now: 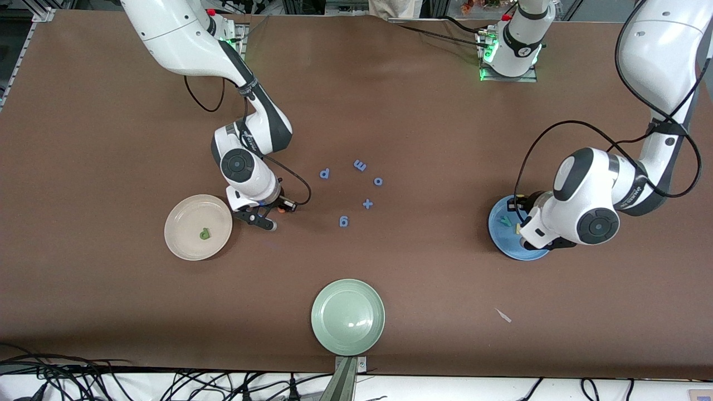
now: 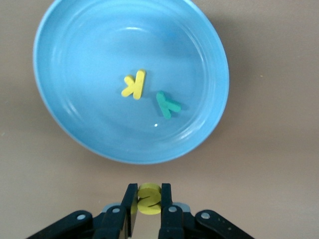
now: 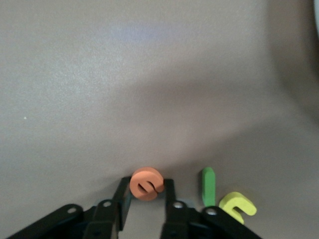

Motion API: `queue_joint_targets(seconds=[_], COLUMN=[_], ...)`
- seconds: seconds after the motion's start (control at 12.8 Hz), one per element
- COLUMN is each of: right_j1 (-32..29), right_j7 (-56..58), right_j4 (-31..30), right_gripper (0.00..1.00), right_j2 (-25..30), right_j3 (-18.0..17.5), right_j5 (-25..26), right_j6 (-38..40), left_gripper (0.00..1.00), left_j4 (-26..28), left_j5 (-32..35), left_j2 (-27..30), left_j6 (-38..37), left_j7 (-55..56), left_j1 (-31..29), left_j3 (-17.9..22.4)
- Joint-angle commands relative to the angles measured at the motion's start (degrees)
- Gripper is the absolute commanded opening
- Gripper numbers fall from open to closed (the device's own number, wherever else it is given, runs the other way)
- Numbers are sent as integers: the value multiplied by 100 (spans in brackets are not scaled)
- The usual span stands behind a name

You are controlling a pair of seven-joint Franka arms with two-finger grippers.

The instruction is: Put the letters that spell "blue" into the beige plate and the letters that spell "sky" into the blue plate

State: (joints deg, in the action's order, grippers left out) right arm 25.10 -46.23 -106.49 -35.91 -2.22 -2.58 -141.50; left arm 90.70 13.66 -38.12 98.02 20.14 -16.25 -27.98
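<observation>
In the left wrist view the blue plate (image 2: 60, 114) holds a yellow k (image 2: 134, 83) and a teal y (image 2: 167, 104). My left gripper (image 2: 148, 189) hangs by the plate's rim, shut on the yellow s (image 2: 148, 200). In the front view that hand covers part of the blue plate (image 1: 501, 245). The beige plate (image 1: 184, 217) holds the dark green b (image 1: 205, 234). Beside it, low at the table, my right gripper (image 3: 147, 184) has its fingers against both sides of the orange e (image 3: 146, 183). The green l (image 3: 208, 186) and yellow u (image 3: 238, 206) lie next to it.
Several all-blue letters (image 1: 367, 204) are scattered in the middle of the table between the two plates. A pale green plate (image 1: 348, 316) sits near the front edge. A small white scrap (image 1: 503, 315) lies nearer the camera than the blue plate.
</observation>
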Motion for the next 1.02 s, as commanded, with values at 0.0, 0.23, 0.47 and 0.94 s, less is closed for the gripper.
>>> queue_joint_targets(seconds=[0.0, 0.23, 0.47, 0.94], right_j1=[-23, -58, -76, -154], right_j7=[228, 464, 1464, 3355], right_j4=[-48, 101, 164, 93], right_gripper=[10, 10, 11, 17], right_j2=[110, 365, 751, 849], right_j3=[46, 177, 590, 1583], right_j5=[48, 48, 12, -49], right_j6=[8, 559, 1527, 1617], left_gripper=[0, 0, 40, 100], left_j4=[-79, -9, -8, -61], left_j5=[118, 568, 586, 516], left_j2=[-406, -574, -592, -206], left_j6=[287, 656, 613, 209], left_j7=[-264, -335, -353, -291], left_j1=[148, 166, 131, 183], left_j3=[64, 152, 152, 64])
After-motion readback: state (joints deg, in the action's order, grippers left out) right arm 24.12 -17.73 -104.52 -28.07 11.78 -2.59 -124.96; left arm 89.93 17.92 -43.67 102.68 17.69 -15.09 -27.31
